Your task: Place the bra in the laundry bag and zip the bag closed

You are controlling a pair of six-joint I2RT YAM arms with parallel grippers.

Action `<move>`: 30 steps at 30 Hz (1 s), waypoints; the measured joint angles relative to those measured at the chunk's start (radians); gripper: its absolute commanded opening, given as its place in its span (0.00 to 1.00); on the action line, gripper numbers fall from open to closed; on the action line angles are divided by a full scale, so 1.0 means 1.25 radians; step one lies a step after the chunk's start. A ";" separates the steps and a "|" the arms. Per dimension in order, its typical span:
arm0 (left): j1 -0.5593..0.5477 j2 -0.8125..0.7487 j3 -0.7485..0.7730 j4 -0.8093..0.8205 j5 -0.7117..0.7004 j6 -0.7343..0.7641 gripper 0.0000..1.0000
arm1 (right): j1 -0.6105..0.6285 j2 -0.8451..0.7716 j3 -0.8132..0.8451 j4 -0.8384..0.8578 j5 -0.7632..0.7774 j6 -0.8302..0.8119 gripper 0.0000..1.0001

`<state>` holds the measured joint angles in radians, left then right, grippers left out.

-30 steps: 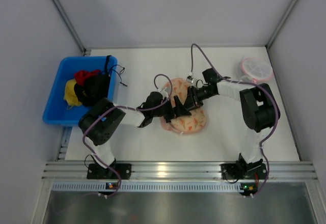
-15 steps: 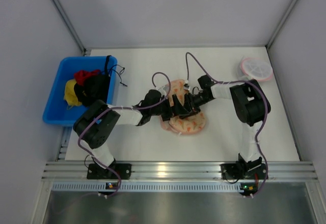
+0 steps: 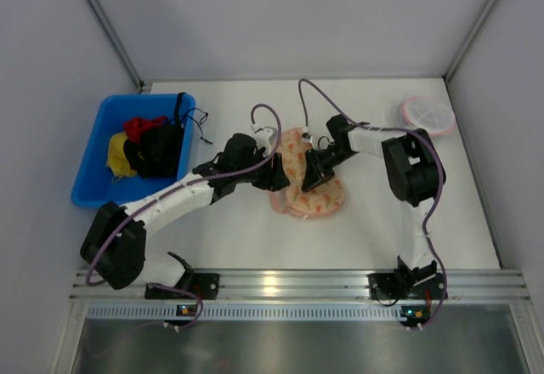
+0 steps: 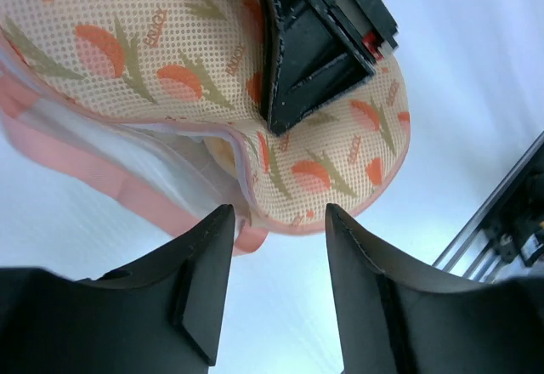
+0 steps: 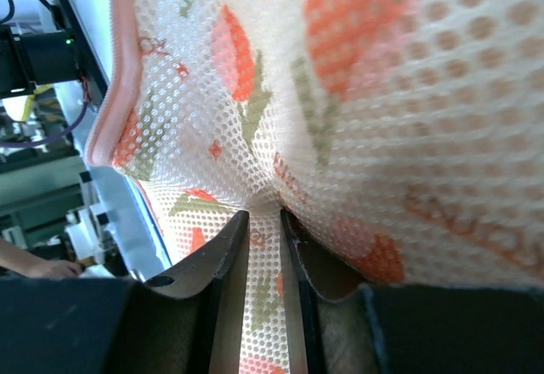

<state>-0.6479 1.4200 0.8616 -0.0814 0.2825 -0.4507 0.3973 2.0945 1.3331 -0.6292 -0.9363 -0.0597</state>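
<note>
The laundry bag, cream mesh with orange prints and a pink edge, lies mid-table. My right gripper is shut on a fold of that mesh. In the left wrist view the laundry bag gapes along its pink edge, showing white lining. My left gripper is open at that edge, nothing between its fingers. The right gripper presses on the bag's top. The bra is hidden, except perhaps for a tan sliver inside the slit.
A blue bin with red, yellow and black clothes stands at the left. A small round pink-rimmed mesh item lies at the back right. Purple cables loop above both wrists. The metal rail runs along the near edge.
The left arm has stretched out and its gripper has pulled back to the bag's left edge, jaws narrower. The right gripper has come down, pinching the bag's mesh near the table.
</note>
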 measured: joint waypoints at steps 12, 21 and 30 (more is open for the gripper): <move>-0.081 -0.155 -0.003 -0.191 -0.018 0.235 0.57 | -0.021 -0.156 0.047 -0.029 -0.003 0.088 0.56; -0.263 -0.072 -0.037 -0.143 -0.104 0.070 0.61 | -0.162 -0.397 -0.231 0.030 0.021 0.227 0.74; -0.288 0.098 -0.040 -0.003 -0.169 -0.081 0.62 | -0.226 -0.446 -0.488 0.121 0.061 0.380 0.77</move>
<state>-1.0084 1.5421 0.8112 -0.0853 0.0711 -0.5518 0.1154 1.5368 0.7227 -0.4778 -0.8604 0.4149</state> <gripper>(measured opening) 0.623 0.772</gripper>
